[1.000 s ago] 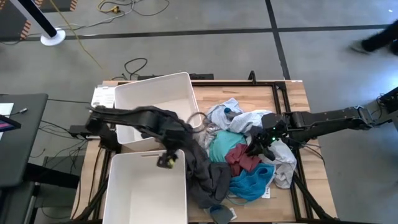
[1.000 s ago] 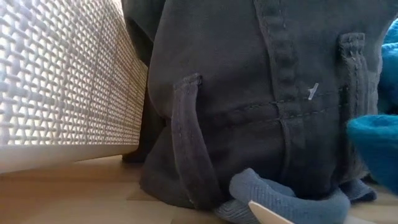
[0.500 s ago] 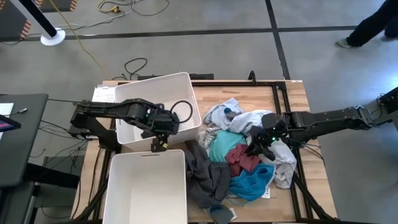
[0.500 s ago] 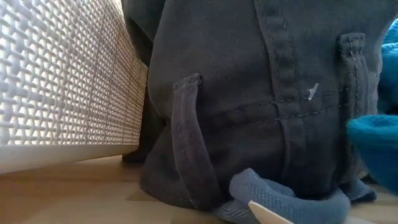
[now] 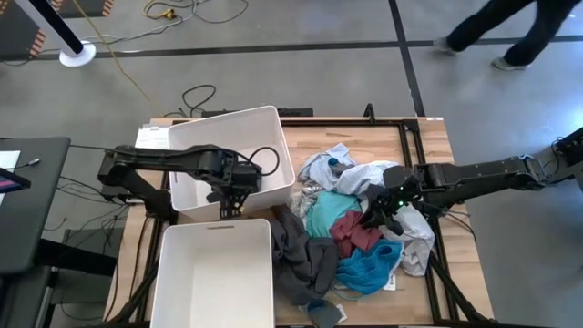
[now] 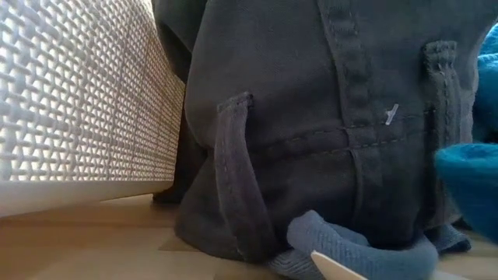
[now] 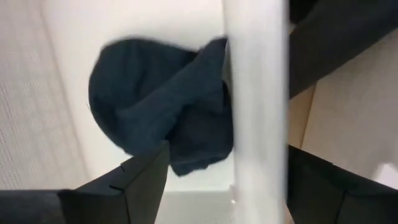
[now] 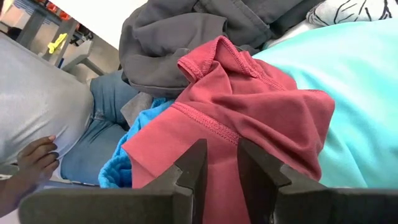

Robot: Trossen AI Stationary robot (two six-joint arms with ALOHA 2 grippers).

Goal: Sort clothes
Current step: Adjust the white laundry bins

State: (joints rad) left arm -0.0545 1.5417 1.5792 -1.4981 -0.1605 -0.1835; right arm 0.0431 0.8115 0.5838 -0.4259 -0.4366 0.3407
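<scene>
Grey concrete floor (image 5: 301, 82) with dark seams, loose cables (image 5: 196, 94), black side desk (image 5: 27, 205)

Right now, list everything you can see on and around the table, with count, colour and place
bins: two, white, table's left side, one behind the other
navy garment: one, inside the far bin
clothes pile: many; dark grey, teal, maroon, bright blue, white; table's centre-right
wooden table: one
person: one, walking on the floor beyond the table
left gripper: open, above the far bin's near wall
right gripper: over the maroon garment, fingers narrowly apart, gripping nothing visible
</scene>
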